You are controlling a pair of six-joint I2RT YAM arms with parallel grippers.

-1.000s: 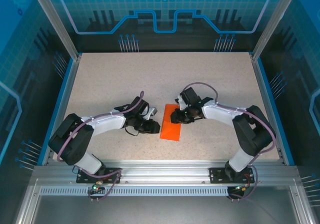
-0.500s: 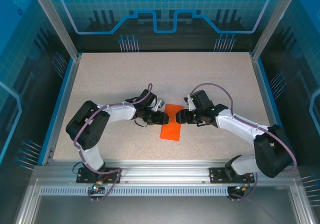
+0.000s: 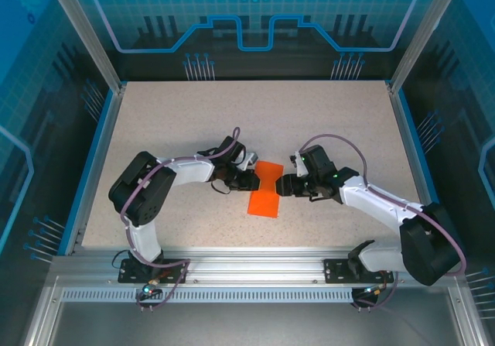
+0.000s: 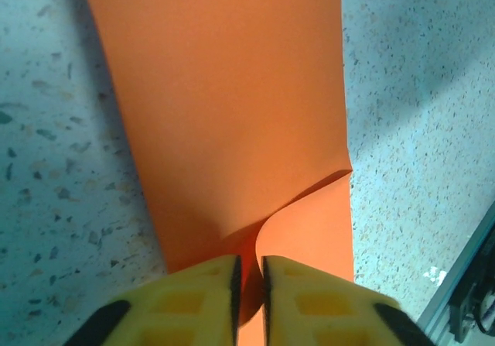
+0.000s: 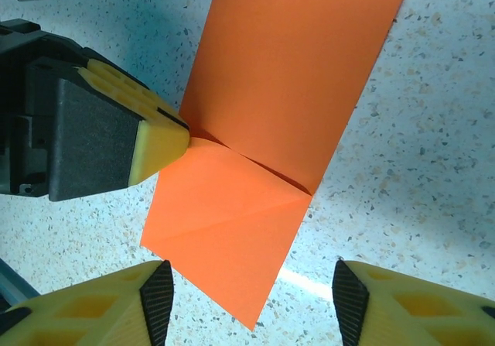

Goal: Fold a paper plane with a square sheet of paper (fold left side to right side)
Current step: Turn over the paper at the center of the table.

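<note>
Left arm reached inward from its base, elbow bent out to the left | left hand (image 3: 247, 180) held low, fingers (image 4: 201, 292) pinched almost together on the square sheet of paper (image 4: 232, 114) | right arm stretched low and inward | right hand (image 5: 247, 292) faced the left one, fingers (image 5: 402, 299) spread wide, gripping nothing

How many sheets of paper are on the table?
1: a folded orange sheet on the table; the left gripper pinches its edge, the right gripper hangs open beside it. None seems hidden.
</note>
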